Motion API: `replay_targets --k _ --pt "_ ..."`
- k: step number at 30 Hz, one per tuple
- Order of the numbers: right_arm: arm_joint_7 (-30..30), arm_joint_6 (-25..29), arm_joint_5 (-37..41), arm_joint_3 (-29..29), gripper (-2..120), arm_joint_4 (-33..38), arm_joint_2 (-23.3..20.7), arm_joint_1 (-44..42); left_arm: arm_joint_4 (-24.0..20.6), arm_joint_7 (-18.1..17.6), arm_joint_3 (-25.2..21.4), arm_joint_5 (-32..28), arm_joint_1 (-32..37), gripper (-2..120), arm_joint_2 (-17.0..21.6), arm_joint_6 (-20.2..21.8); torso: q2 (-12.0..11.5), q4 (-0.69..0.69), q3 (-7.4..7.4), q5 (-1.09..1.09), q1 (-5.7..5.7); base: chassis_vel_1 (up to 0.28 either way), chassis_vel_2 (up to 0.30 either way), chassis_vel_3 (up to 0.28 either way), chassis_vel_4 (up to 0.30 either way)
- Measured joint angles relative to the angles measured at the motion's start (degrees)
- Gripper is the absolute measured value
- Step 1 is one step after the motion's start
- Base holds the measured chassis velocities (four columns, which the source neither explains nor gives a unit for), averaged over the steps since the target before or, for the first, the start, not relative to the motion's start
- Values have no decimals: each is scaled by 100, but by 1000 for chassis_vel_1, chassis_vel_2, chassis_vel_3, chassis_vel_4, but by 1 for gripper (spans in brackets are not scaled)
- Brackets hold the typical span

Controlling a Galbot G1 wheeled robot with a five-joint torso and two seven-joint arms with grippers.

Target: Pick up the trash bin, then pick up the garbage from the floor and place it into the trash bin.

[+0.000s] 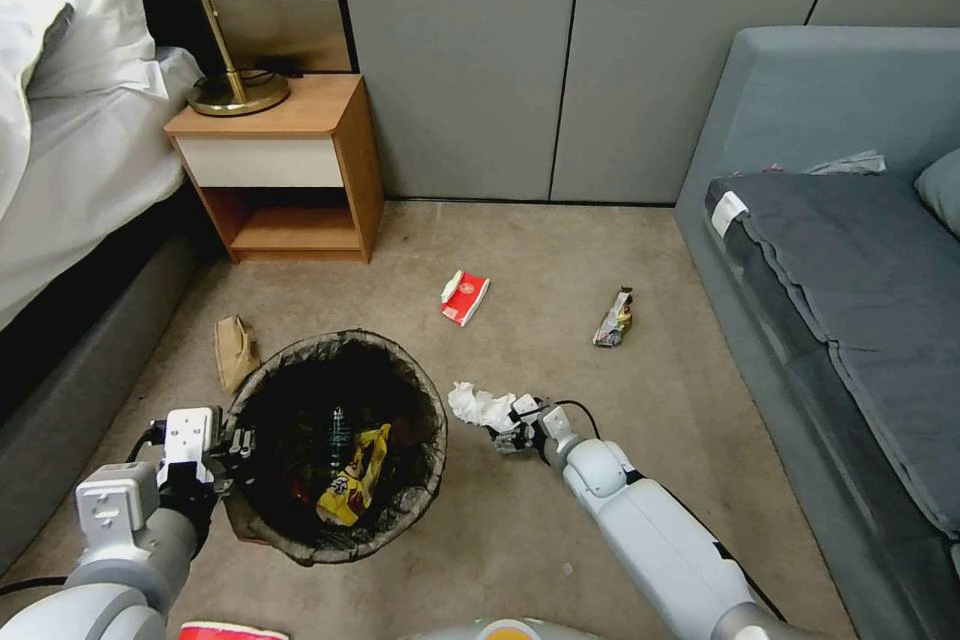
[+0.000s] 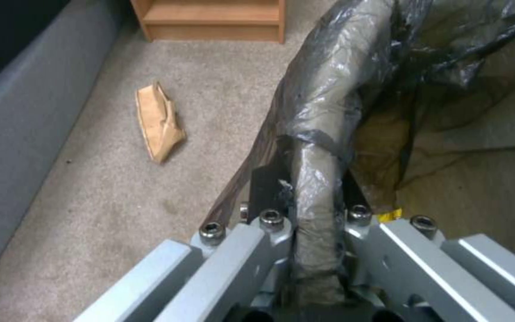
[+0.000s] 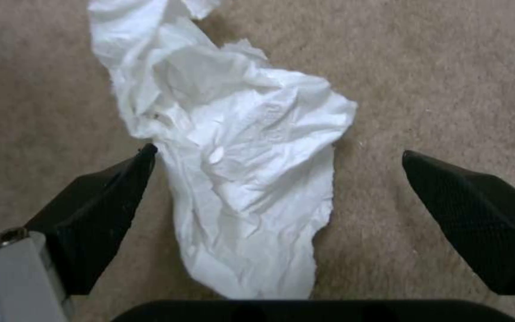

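Note:
The trash bin (image 1: 425, 390), round with a dark bag folded over its rim, is held at its left rim by my left gripper (image 1: 238, 445). The left wrist view shows that gripper (image 2: 308, 179) shut on the bagged rim (image 2: 329, 103). A yellow wrapper (image 1: 355, 485) and a clear bottle (image 1: 337, 435) lie inside the bin. My right gripper (image 1: 510, 430) is down at the carpet, open, its fingers on either side of a crumpled white tissue (image 3: 239, 170) (image 1: 478, 406). Other garbage lies on the floor: a red-white carton (image 1: 465, 297), a silver-gold wrapper (image 1: 614, 318) and a brown paper bag (image 1: 235, 350) (image 2: 159, 123).
A wooden nightstand (image 1: 290, 170) with a brass lamp (image 1: 235, 90) stands at the back left beside the bed (image 1: 80, 150). A grey sofa (image 1: 850, 270) runs along the right. Beige carpet lies open between them.

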Motion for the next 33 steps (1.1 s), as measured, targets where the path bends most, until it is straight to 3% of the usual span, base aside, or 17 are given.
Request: replay_targets --k 21,22,27,33 --pt "-40 170 -306 73 100 -376 273 133 0 6 3 10 -5 1 -5 0 0 0 0 0 0 0 0 0 0" --pt "-42 209 -321 76 92 -415 301 143 0 6 3 11 -4 1 -5 0 0 0 0 0 0 0 0 0 0" --pt "-61 214 -322 81 77 -383 289 113 0 7 17 19 -15 1 -6 0 0 0 0 0 0 0 0 0 0" --pt "-72 221 -338 83 51 -317 261 89 0 8 64 61 -27 1 -7 0 0 0 0 0 0 0 0 0 0"
